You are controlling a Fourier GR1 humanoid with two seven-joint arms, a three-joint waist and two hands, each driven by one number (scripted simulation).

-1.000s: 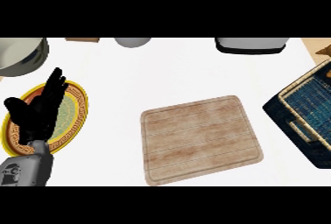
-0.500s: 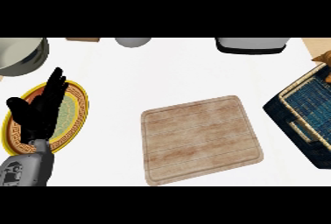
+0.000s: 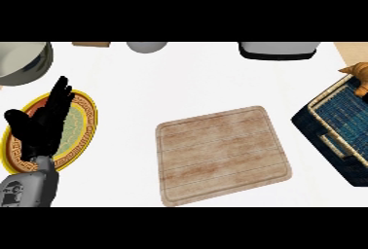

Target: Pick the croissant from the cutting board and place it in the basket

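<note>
Black against the pale counter point(image 3: 201, 82), our left hand point(image 3: 42, 127) shows at the left edge of the head view, its fingers straight and pointing up and away, nothing held in it. Behind it we see a round plate point(image 3: 84, 127) with an orange and yellow patterned rim and a greenish middle, and the hand covers a good part of that plate. Above it, at the upper left, a grey round pot or bowl point(image 3: 25, 62) is cut off by the edge. Along the far side we pick out a small brown thing point(image 3: 91, 44), a grey round object point(image 3: 146, 46) and a grey and black appliance point(image 3: 277, 50), all only partly in view.

In the middle lies the wooden cutting board point(image 3: 221, 154), turned slightly askew, and we see bare wood over its whole top.

At the right edge sits the dark blue woven basket point(image 3: 332, 127) with a pale rim, well apart from the board. At the basket's far corner we see the golden-brown croissant point(image 3: 360, 74), partly cut off by the edge; whether it rests inside the basket or on its rim we cannot tell. Of our right hand only a black bit shows, at the right edge by the croissant.
</note>
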